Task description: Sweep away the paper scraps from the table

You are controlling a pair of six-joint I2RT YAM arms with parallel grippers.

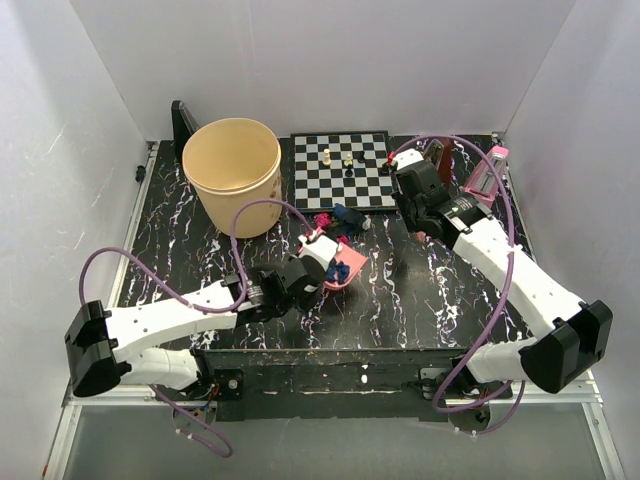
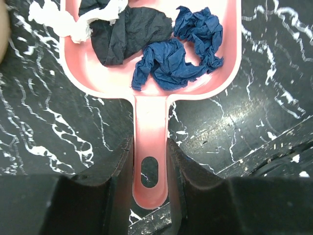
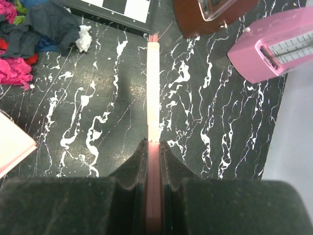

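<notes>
- Left hand (image 2: 149, 147) was clamped on the handle of a pink dustpan (image 2: 83, 63), a finger pressed against each side of the handle. The pan sat toward the middle of the counter (image 1: 420, 290).
- Right hand (image 3: 153, 147) pinched a slim, pale-pink brush (image 3: 154, 88) edge-on between closed fingers. The brush's bristled tip was just short of the near right corner of the chessboard (image 1: 320, 185).
- Black with white veins, the counter carried everything in the white-walled enclosure.
- At the far left, a cream bucket (image 1: 232, 175) stood upright and open-topped, just beside the chessboard.
- Black-and-white checks marked the chessboard, which lay flat at the far edge with a few small pieces on it.
- Near the far right corner, a pink box (image 3: 279, 44) and a brown box (image 3: 210, 14) sat close together, well apart from the dustpan.
- Some paper scraps (image 2: 171, 58), dark blue, black and white wads, lay inside the dustpan.
- Other scraps formed a loose pile (image 3: 29, 39) of magenta, black, green, red and white. They lay on the counter between the pan's mouth and the chessboard's near edge, to the left of the brush.
</notes>
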